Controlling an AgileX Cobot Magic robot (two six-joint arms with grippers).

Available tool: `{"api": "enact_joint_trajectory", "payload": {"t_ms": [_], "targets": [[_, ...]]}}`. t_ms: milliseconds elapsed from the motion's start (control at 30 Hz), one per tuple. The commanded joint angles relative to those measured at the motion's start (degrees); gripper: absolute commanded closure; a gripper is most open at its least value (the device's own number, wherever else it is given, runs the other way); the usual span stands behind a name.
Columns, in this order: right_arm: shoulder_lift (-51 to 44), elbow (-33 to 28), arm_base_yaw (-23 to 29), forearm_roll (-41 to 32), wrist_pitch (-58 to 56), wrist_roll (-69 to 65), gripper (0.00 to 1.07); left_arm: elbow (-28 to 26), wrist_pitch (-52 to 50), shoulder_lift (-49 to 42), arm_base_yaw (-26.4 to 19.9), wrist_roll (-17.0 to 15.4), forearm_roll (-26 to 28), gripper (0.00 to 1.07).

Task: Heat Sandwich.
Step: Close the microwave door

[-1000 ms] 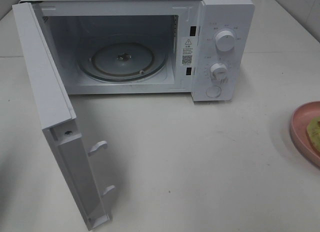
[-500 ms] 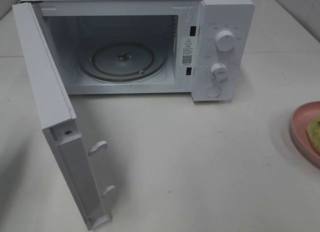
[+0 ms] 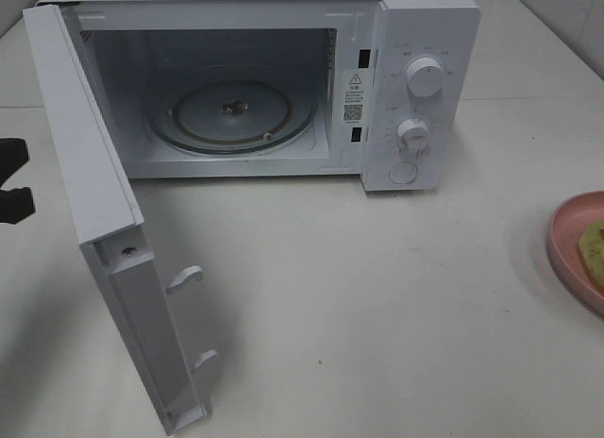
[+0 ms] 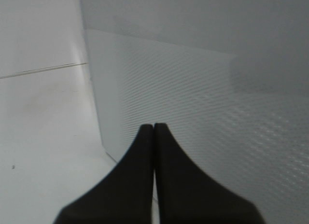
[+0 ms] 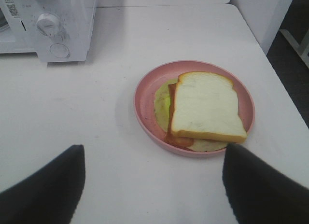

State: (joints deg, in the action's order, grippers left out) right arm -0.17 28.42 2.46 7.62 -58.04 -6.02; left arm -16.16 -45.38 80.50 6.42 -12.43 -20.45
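A white table (image 3: pixel 377 296) carries an open microwave (image 3: pixel 415 79), its door (image 3: pixel 94 202) swung wide, white wall behind. The sandwich (image 5: pixel 205 108) lies on a pink plate (image 5: pixel 145 96) near the table's right edge. The left gripper (image 4: pixel 154 130) is clenched empty beside the door; the right gripper (image 5: pixel 154 185) hangs spread above the plate.

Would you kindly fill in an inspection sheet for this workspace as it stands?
Surface: white table, bare in the middle.
Job's things: sandwich lies on a pink plate at the table's right edge; microwave stands with its door wide open and its glass turntable bare.
Clutter: nothing seen.
Grippers: left gripper shut, empty, close to the door's outer face; right gripper open, empty, above the table beside the plate.
Cables: nothing seen.
Surroundings: white walls.
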Motion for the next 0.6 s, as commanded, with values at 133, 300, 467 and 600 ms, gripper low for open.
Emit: {"api": "enact_joint_trajectory", "payload": {"t_ms": [133, 300, 467, 600], "targets": [[-1.7, 0.0, -0.4, -0.2, 0.9, 0.6, 0.32, -1.0, -1.1, 2.5, 5.4, 2.9, 5.7, 1.07], [-1.7, 0.0, -0.4, -0.2, 0.9, 0.6, 0.32, -1.8, -2.2, 4.6, 9.9, 5.6, 10.9, 1.07], [-1.7, 0.0, -0.4, -0.2, 0.9, 0.6, 0.32, -3.3, -2.1, 6.3, 12.1, 5.7, 12.1, 1.07], [-1.7, 0.0, -0.4, -0.2, 0.9, 0.6, 0.32, -4.9, -1.9, 7.5, 14.6, 6.2, 14.2, 1.07]]}}
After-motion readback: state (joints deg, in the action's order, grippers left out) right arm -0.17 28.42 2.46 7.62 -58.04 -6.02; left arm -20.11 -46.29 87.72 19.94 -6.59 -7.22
